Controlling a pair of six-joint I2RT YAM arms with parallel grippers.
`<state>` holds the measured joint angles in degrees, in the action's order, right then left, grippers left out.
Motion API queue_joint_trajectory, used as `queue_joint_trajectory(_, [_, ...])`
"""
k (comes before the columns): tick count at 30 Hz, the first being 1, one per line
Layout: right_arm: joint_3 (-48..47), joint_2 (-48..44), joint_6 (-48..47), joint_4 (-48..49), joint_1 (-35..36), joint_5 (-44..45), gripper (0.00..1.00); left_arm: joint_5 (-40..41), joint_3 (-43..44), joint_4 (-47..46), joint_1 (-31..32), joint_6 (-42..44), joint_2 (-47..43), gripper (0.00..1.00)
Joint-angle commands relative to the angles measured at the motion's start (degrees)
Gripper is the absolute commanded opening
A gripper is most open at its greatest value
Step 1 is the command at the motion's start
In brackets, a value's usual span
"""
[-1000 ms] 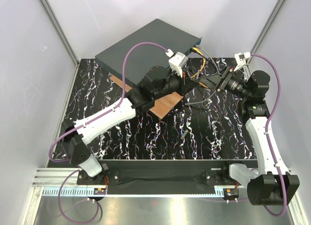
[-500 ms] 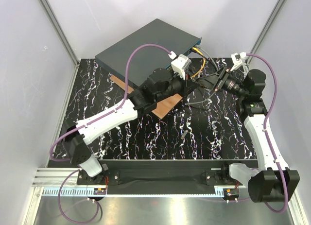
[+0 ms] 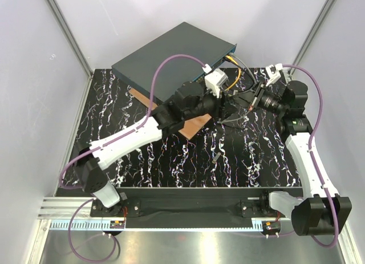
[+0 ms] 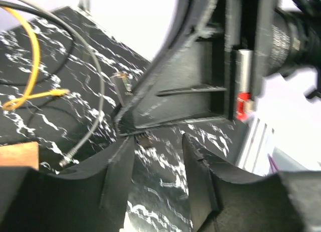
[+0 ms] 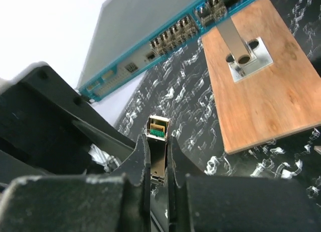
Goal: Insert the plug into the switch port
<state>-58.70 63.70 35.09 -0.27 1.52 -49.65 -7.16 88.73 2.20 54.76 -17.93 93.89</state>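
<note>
Directly before the switch (image 5: 145, 26) lies a wooden board (image 5: 271, 106).

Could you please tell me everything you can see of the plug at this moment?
The plug is a tiny slim block with a pale silvery, metal-looking shell; a green card edge shows at its open tip. It is clamped between the right gripper's fingers, only its front part protruding. It hangs above the marbled table, tip aimed toward the switch's teal socket row but clear of it.
</note>
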Motion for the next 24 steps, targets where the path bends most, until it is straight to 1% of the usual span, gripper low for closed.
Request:
queue_joint_trajectory(1, [-3.70, 0.45, -12.30, -6.39, 0.68, -3.86, 0.00, -8.82, -0.04, 2.97, -2.99, -0.43, -7.57, 0.49])
queue_joint_trajectory(2, [-4.31, 0.55, -18.33, -10.32, 0.59, -4.40, 0.00, -10.40, -0.48, 6.21, -5.08, -0.78, -8.71, 0.49])
queue_joint_trajectory(3, [-5.63, 0.81, -21.61, -12.19, 0.59, -6.93, 0.00, -13.29, -0.40, 7.89, -6.06, -0.96, -10.63, 0.48])
queue_joint_trajectory(4, [-6.25, 0.90, -25.04, -14.30, 0.59, -8.00, 0.00, -14.19, -0.40, 9.39, -7.03, -0.70, -11.52, 0.47])
queue_joint_trajectory(5, [-6.60, 0.81, -31.60, -17.97, 0.59, -9.05, 0.00, -14.55, 0.38, 11.93, -8.69, -0.53, -12.40, 0.47])
queue_joint_trajectory(7, [-7.83, 0.11, -38.74, -22.21, 0.59, -11.78, 0.00, -15.43, 1.53, 13.96, -10.28, -0.96, -13.64, 0.45])
queue_joint_trajectory(8, [-8.45, 0.02, -44.96, -26.58, 0.59, -12.66, 0.00, -15.52, 2.84, 17.37, -11.42, -1.31, -13.29, 0.43])
queue_joint_trajectory(9, [-10.10, 0.02, -48.15, -29.06, 0.59, -14.23, 0.00, -15.34, 5.99, 19.75, -11.61, -2.27, -11.55, 0.41])
queue_joint_trajectory(10, [-10.90, 0.11, -50.97, -33.69, 0.94, -14.60, 0.00, -15.60, 8.28, 22.30, -11.87, -2.98, -10.31, 0.40])
queue_joint_trajectory(11, [-11.78, 0.19, -56.31, -35.74, 1.03, -14.51, 0.00, -16.48, 10.13, 26.68, -12.05, -3.85, -8.74, 0.39])
queue_joint_trajectory(12, [-13.36, 0.46, -59.06, -37.85, 1.46, -13.99, 0.00, -18.66, 14.06, 28.63, -12.05, -5.69, -5.59, 0.39])
queue_joint_trajectory(13, [-14.42, 0.72, -61.78, -40.22, 2.69, -13.38, 0.00, -19.81, 15.67, 30.22, -12.05, -7.10, -3.99, 0.38])
queue_joint_trajectory(14, [-15.30, 0.98, -66.68, -44.42, 3.48, -12.41, 0.00, -21.65, 16.82, 32.06, -12.05, -8.68, -1.63, 0.37])
queue_joint_trajectory(16, [-18.11, 1.77, -70.58, -49.18, 5.67, -10.30, 0.00, -22.55, 17.97, 31.47, -11.79, -12.03, -0.46, 0.36])
queue_joint_trajectory(17, [-18.64, 1.86, -71.64, -49.56, 6.47, -9.60, 0.00, -22.55, 17.80, 29.73, -11.61, -12.82, -0.20, 0.36])
queue_joint_trajectory(24, [-20.49, 2.39, -70.51, -49.56, 10.52, -4.59, 0.00, -24.31, 17.97, 28.65, -8.88, -14.59, 1.74, 0.40])
